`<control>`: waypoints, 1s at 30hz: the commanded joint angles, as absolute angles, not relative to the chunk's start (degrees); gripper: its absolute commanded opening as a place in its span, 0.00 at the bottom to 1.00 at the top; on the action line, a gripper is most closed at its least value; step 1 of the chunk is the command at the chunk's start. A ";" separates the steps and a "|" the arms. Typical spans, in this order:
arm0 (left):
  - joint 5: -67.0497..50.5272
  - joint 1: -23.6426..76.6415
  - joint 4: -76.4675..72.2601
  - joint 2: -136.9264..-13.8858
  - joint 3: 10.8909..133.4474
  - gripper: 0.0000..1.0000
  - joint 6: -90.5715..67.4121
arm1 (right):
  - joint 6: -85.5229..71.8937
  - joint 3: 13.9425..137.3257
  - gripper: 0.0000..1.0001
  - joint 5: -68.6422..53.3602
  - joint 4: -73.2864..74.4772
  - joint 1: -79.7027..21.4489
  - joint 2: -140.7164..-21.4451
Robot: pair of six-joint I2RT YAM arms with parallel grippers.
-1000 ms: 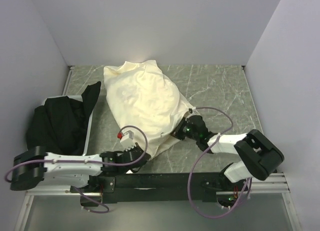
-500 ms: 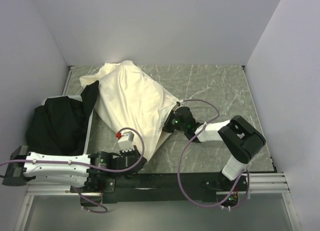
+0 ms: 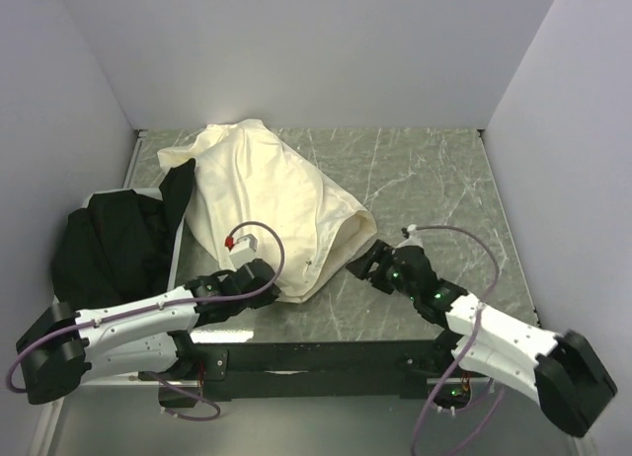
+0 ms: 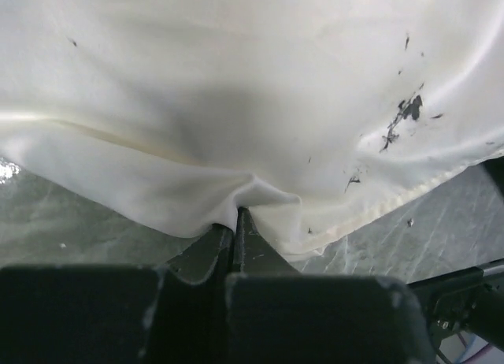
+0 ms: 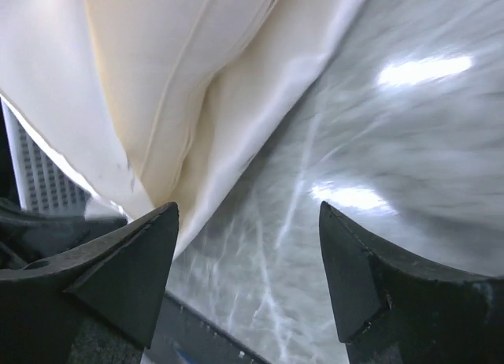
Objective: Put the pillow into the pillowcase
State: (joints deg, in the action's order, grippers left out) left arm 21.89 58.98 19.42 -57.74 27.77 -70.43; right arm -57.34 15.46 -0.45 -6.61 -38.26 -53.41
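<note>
A black cloth heap (image 3: 111, 241) lies at the table's (image 3: 434, 175) left edge. Just right of it, the left gripper (image 3: 269, 278) sits at the near edge of the pillowcase (image 3: 265, 194). In the left wrist view its 2 fingers (image 4: 256, 258) are pressed together on a pinched fold of that thin white fabric.

The pillowcase lies on the left half of the table and looks plump and filled. Its long axis runs diagonally from the far-left corner down to the near right. The near-right end points at the right arm. There, the right wrist view shows the cream pillow (image 5: 150, 72) with its seamed edge lying between the paler layers of the case. How much of the pillow is inside cannot be told.

The right gripper (image 3: 367, 266) is low over the marble, close to that end but apart from it. Its 2 fingers (image 5: 126, 258) are spread wide, with only bare table between them.
</note>
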 commanded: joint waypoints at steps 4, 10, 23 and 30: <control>14.07 50.72 16.69 -52.13 29.62 0.01 -62.59 | -47.04 19.75 0.74 -2.01 1.24 -13.83 -49.02; 12.84 48.25 18.72 -50.54 31.37 0.01 -60.82 | -40.88 27.67 0.70 -5.89 -10.80 -9.67 -66.51; 10.64 46.41 18.89 -50.97 33.57 0.01 -58.80 | -36.74 26.80 0.66 -7.65 -23.03 -13.35 -77.51; 10.99 46.23 20.74 -50.27 34.98 0.01 -58.01 | -33.41 32.94 0.65 -5.01 -22.77 -15.47 -81.38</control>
State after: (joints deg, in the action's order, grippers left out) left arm 10.79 46.76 21.06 -51.20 31.66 -59.59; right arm -36.75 28.08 -7.97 -19.81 -14.94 -80.58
